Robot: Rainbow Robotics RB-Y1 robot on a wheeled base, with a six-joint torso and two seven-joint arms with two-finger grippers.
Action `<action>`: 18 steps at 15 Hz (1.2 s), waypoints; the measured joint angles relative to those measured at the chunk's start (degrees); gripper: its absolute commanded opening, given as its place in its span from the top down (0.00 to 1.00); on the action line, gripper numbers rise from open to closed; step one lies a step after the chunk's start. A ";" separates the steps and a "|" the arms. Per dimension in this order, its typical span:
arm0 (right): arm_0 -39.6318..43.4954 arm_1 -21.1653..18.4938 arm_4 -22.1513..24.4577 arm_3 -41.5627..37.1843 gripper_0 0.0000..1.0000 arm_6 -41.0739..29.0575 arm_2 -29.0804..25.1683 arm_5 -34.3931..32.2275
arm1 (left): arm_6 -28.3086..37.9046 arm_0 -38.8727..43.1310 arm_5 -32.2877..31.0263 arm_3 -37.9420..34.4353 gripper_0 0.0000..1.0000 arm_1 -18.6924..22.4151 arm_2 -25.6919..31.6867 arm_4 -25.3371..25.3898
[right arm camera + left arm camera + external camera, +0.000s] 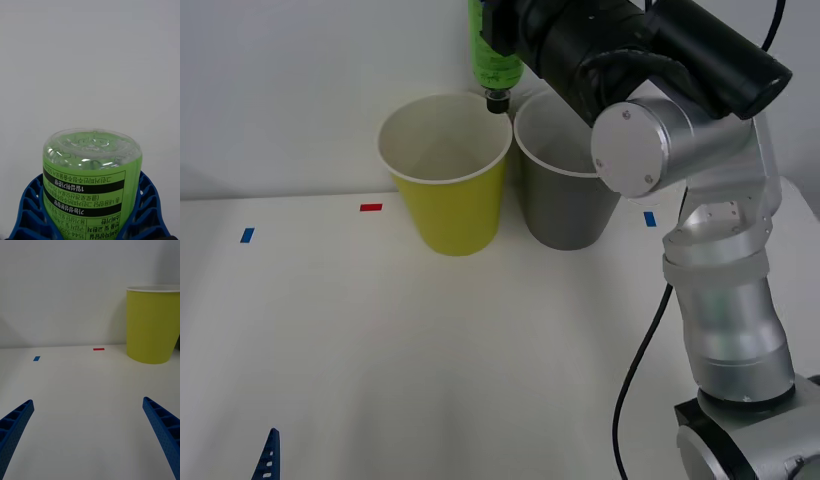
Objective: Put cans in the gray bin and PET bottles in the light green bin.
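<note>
PET bottle (92, 183), clamped in right pincer (90, 210) (inverted)

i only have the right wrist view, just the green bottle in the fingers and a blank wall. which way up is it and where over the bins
Observer: The PET bottle hangs cap down in the right gripper, its black cap just over the gap between the two bins' rims, at the light green bin's right rear rim.
Operator: is the gray one close
Observer: Yes, the gray bin stands right beside the green one, on its right, rims nearly touching.
Operator: where's the left arm
Observer: The left gripper is low over the table's near left, fingers open, holding nothing.
</note>
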 measured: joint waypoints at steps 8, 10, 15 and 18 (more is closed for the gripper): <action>-4.87 1.76 18.33 8.84 1.00 -17.35 7.92 -5.45 | 0.00 0.00 0.00 0.00 0.00 0.00 0.00 0.00; -5.97 1.70 19.79 10.33 1.00 -19.62 8.96 -6.34 | 0.00 0.00 0.00 0.00 0.00 0.00 0.00 0.00; -6.74 2.01 20.10 16.13 1.00 -19.91 9.34 -13.61 | 0.00 0.00 0.00 0.00 0.00 0.00 0.00 0.00; -6.71 2.28 20.47 16.21 0.97 -19.88 9.51 -13.64 | 0.00 0.00 0.00 0.00 0.00 0.00 0.00 0.00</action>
